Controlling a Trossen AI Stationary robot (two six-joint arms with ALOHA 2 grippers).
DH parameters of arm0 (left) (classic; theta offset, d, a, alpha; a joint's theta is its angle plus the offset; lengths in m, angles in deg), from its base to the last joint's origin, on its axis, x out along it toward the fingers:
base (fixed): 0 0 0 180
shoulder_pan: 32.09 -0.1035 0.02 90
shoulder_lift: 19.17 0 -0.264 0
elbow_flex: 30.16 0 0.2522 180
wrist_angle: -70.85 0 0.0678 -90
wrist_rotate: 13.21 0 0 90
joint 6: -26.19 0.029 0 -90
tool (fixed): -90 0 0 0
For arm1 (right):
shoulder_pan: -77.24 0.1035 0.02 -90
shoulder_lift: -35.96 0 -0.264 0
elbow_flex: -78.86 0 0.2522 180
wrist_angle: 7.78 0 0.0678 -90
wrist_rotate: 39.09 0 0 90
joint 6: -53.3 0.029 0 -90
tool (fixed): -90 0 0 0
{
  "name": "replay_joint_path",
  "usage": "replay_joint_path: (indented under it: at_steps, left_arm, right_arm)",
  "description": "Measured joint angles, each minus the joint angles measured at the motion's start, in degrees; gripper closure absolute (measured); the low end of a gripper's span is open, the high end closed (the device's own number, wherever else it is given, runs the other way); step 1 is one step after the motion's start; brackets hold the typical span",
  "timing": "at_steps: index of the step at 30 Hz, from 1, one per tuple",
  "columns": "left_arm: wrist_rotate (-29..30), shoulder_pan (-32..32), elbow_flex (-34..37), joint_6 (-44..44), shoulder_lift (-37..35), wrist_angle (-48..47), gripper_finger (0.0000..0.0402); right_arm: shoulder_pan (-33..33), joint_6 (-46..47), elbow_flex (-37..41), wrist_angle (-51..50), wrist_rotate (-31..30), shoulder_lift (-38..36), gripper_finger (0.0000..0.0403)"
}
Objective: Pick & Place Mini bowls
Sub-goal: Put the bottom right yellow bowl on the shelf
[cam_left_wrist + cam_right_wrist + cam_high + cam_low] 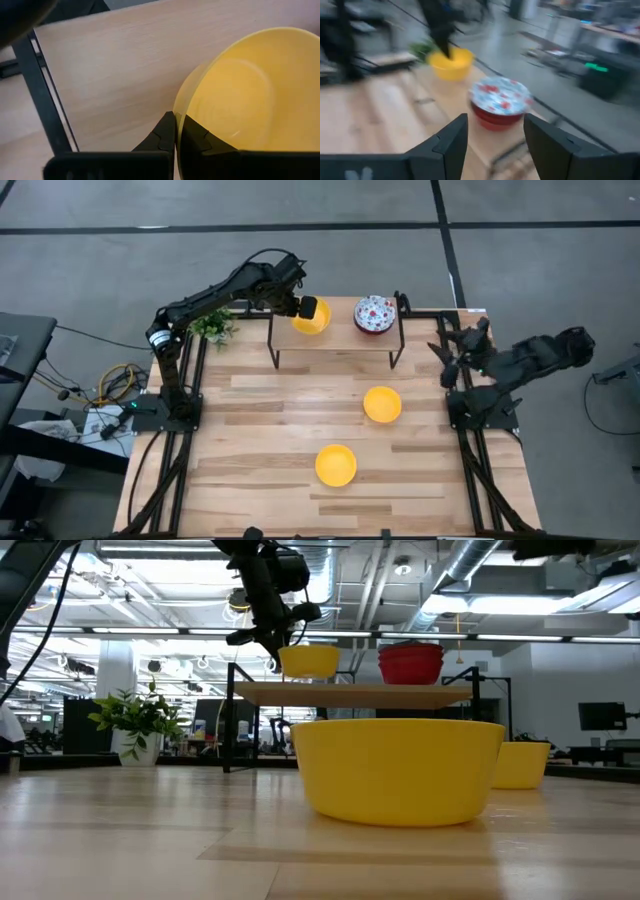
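A raised wooden shelf (335, 340) stands at the table's far edge. My left gripper (303, 307) reaches over its left part and is shut on a plain yellow mini bowl (314, 316). Floral mini bowls (375, 313), red outside, sit stacked on the shelf's right part (410, 663). Two more yellow bowls rest upright on the table, one right of centre (382, 404) and one near the middle (336, 465). My right gripper (447, 352) hangs open at the table's right edge, facing the floral bowls (500, 102). My left gripper (176, 117) pinches the yellow bowl's rim (179, 102) on the side toward the table's left, one finger (200, 137) inside the bowl and one finger (162, 134) outside. It comes slanting down from the left. The bowl stays upright over the shelf; whether its base touches the board, I cannot tell.
A potted plant (212, 326) stands at the far left corner beside the shelf's dark legs (274, 340). Bare tabletop lies between the shelf and the two loose bowls. Cables (115, 385) lie off the table's left side.
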Motion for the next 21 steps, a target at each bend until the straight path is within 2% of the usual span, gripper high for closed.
replay_joint_path:
  at_steps: [4, 8, 14, 21]
  left_arm:
    - [-0.4, 0.0, 0.0, -2.0, 0.0, 0.0, 0.0398]
    - [-0.4, 0.0, 0.0, -3.5, 0.0, 0.0, 0.0398]
    - [-0.5, -0.8, 0.0, -5.2, 0.0, 0.0, 0.0398]
    - [-0.4, -1.8, 0.0, -5.6, 0.0, 0.1, 0.0398]
  right_arm:
    - [-0.2, -7.9, 6.4, 12.1, 7.8, -8.0, 0.0221]
    - [-1.3, -8.9, 16.2, 20.2, 9.9, -15.3, 0.0221]
    - [-2.4, -7.5, 23.6, 21.4, 10.6, -22.3, 0.0221]
    - [-2.8, -2.5, 25.7, 20.7, 11.1, -25.7, 0.0221]
